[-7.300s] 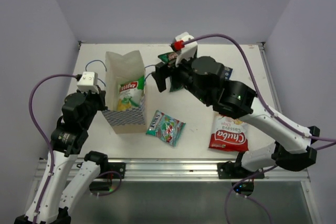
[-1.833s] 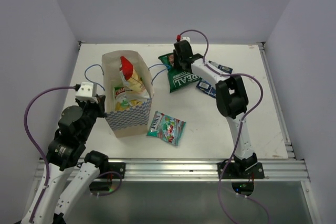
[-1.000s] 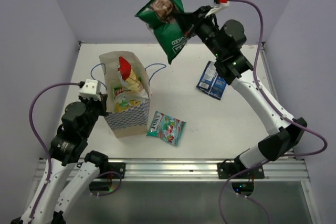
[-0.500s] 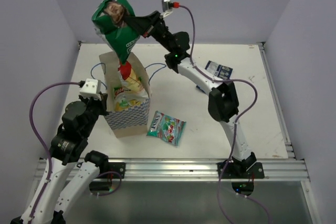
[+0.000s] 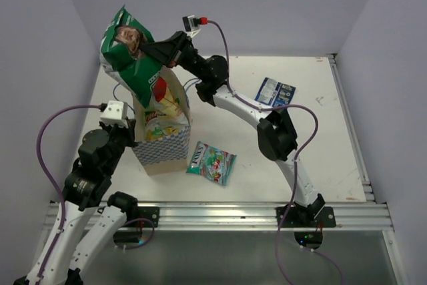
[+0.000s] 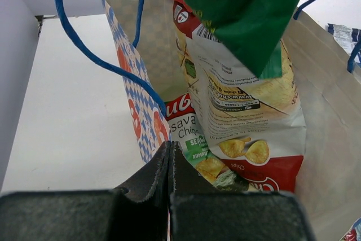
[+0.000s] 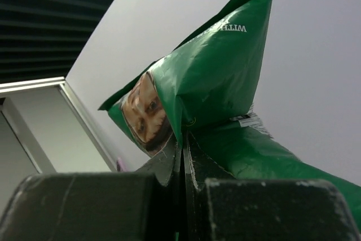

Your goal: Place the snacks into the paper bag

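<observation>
The paper bag [image 5: 160,152] stands upright at the table's left. Two Chuba packets sit inside it, a red one [image 6: 256,167] and a green one [image 6: 197,139]. My left gripper [image 5: 135,133] is shut on the bag's left rim [image 6: 148,118]. My right gripper [image 5: 155,52] is shut on the dark green chips packet [image 5: 128,65]. That packet hangs over the bag's mouth, its lower corner [image 6: 248,15] just above the packets inside. In the right wrist view the green packet [image 7: 214,77] fills part of the frame above my fingertips [image 7: 181,139]. A teal candy pack [image 5: 211,163] and a dark blue pack [image 5: 275,91] lie on the table.
The bag's blue string handles [image 6: 93,55] loop out on both sides. Grey walls close in the white table [image 5: 320,138] at the left, back and right. A metal rail [image 5: 213,213] runs along the near edge, between the arm bases.
My right arm has carried the dark green packet up from the table and left, to just over the bag's mouth. The left gripper and bag have stayed put.
</observation>
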